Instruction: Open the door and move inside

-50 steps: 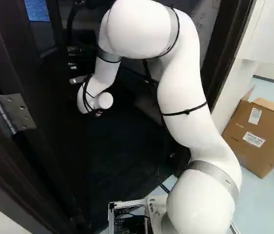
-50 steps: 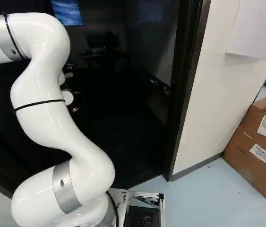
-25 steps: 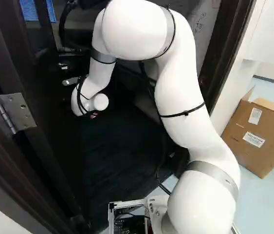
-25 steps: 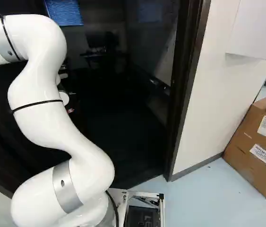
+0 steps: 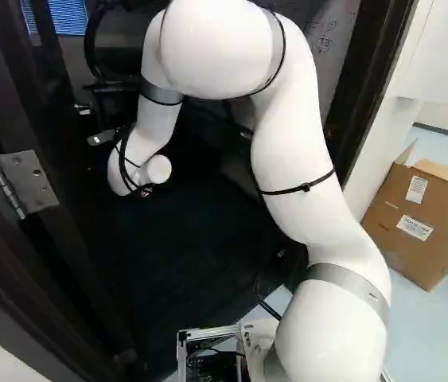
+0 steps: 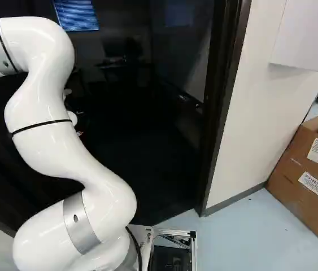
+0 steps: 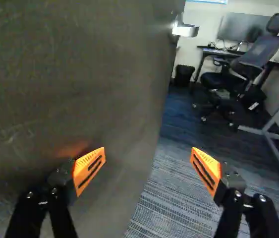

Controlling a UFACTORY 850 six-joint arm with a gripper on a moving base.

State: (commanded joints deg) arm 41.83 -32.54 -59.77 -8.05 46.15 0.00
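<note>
So I'd call this roughly halfway: the door [image 7: 80,79] is unlatched and swung inward, hanging off the hinge [image 5: 18,185] at the left of the left base view, with a good gap between its free edge and the frame [image 6: 222,107]. What's left, I reckon, is maybe pushing it wider and then driving in, cause the base [image 6: 173,232] sits out on the pale floor [image 6: 249,237] with only the arm [image 5: 295,151] reaching through. The tool [image 7: 148,153] isn't pinching anything, fingers spread well apart, one right up by the door's face and the other out over the gap. Can't tell if that first one is actually touching. As for the views, the wrist one is the only place you get the handle [image 7: 185,29] clearly, up ahead of the tool near the door's free edge, plus the room itself: chair [image 7: 258,59], monitor [image 7: 243,27], striped carpet [image 7: 174,198]. It doesn't show the base at all though. Left base view gives you the whole hinge, while the right base view has the arm covering the handle area but shows the frame's foot meeting the floor, so that's the one I'd trust for judging clearance on that side.
</note>
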